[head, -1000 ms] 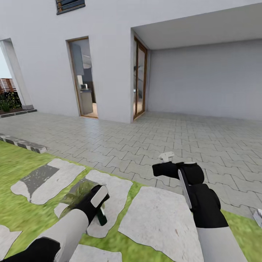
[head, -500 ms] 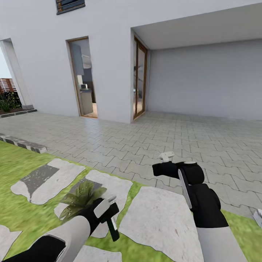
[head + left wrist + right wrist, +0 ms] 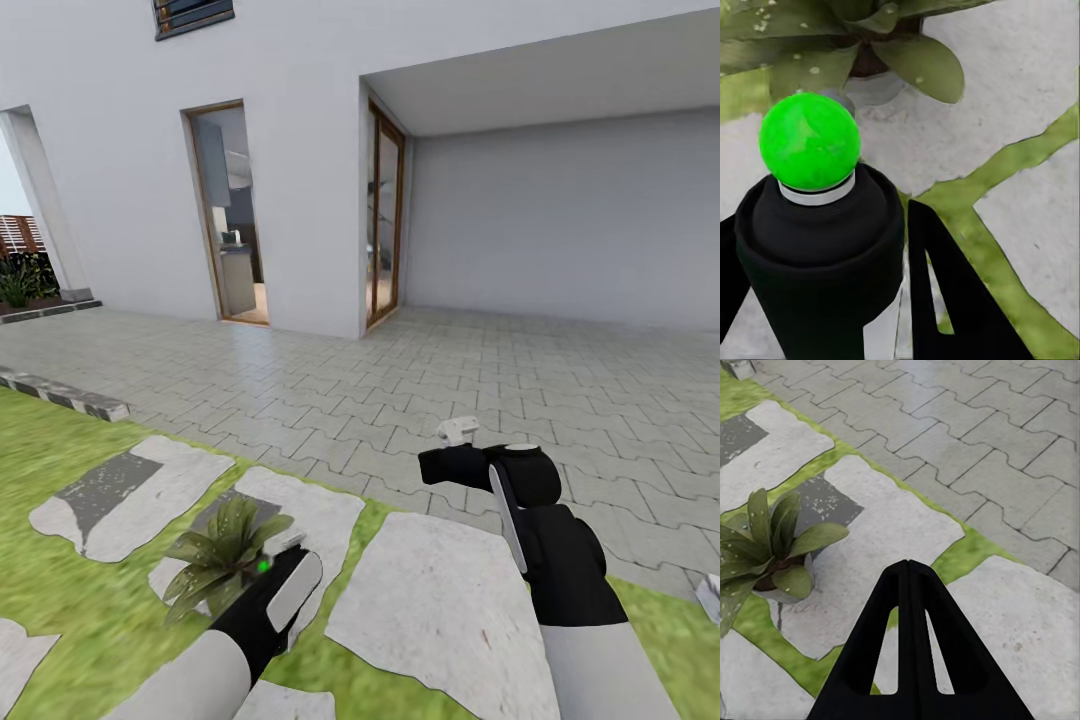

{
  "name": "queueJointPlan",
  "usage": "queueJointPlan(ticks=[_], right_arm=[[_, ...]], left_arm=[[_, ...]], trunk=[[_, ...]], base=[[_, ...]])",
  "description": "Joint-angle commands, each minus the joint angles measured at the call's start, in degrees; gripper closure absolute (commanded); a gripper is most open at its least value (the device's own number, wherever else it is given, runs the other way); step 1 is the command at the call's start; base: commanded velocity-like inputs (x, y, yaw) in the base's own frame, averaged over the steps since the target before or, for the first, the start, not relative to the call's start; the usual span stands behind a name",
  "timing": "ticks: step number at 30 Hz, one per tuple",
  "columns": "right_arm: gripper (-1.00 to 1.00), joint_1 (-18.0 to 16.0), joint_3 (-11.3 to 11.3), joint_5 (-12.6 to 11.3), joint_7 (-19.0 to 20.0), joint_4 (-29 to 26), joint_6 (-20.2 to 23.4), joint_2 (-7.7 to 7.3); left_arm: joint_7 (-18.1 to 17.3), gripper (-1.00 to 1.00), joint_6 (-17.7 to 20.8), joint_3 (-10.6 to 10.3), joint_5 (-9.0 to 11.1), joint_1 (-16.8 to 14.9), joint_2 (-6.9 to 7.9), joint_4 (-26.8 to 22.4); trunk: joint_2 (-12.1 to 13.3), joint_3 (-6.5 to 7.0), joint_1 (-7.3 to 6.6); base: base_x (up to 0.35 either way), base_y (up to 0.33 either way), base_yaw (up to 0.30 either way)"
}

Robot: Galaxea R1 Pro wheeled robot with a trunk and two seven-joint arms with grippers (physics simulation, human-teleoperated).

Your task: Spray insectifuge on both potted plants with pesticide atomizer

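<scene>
The left gripper (image 3: 283,583) (image 3: 821,221) is clenched around the pesticide atomizer (image 3: 817,255), which shows a dark body, a white ring and a bright green round top (image 3: 810,139). The atomizer is held just beside the near right of a potted plant (image 3: 218,553) (image 3: 921,67) (image 3: 772,547). The plant's grey pot stands on a stepping stone (image 3: 320,510) in the lawn (image 3: 40,450). Insectifuge (image 3: 759,26) dots several leaves as whitish specks. The right gripper (image 3: 432,466) (image 3: 907,564) is pressed closed on nothing, raised over the far edge of a stepping stone to the right, near the grey paving (image 3: 560,380).
</scene>
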Motion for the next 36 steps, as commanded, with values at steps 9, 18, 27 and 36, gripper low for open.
queueJointPlan(ticks=[9, 18, 27, 36], right_arm=[[1.00, 0.0, 0.0, 0.7, 0.5, 0.0, 0.2, 0.07], [1.00, 0.0, 0.1, 0.8, 0.5, 0.0, 0.2, 0.11], [1.00, 0.6, 0.2, 0.9, 0.5, 0.1, 0.2, 0.10], [1.00, 1.7, 0.5, 0.9, 0.5, -0.8, 0.2, 0.11]], left_arm=[[10.6, 1.00, -2.4, -6.7, 0.6, 0.9, -0.07, -4.6], [-2.2, 1.00, -4.9, -10.9, 1.1, 1.3, -0.07, -4.4], [-12.0, 1.00, -6.4, -10.5, 11.8, 1.3, 0.71, -1.4], [-11.7, 1.00, -7.0, -10.4, 12.2, 1.4, 1.00, -0.8]], trunk=[[0.0, -0.06, -0.01], [0.0, -0.06, -0.01], [0.0, -0.06, -0.01], [0.0, -0.06, -0.01]], base=[[0.000, -0.016, 0.000], [0.000, -0.299, 0.000], [0.102, -0.315, 0.000], [0.253, -0.236, 0.000]])
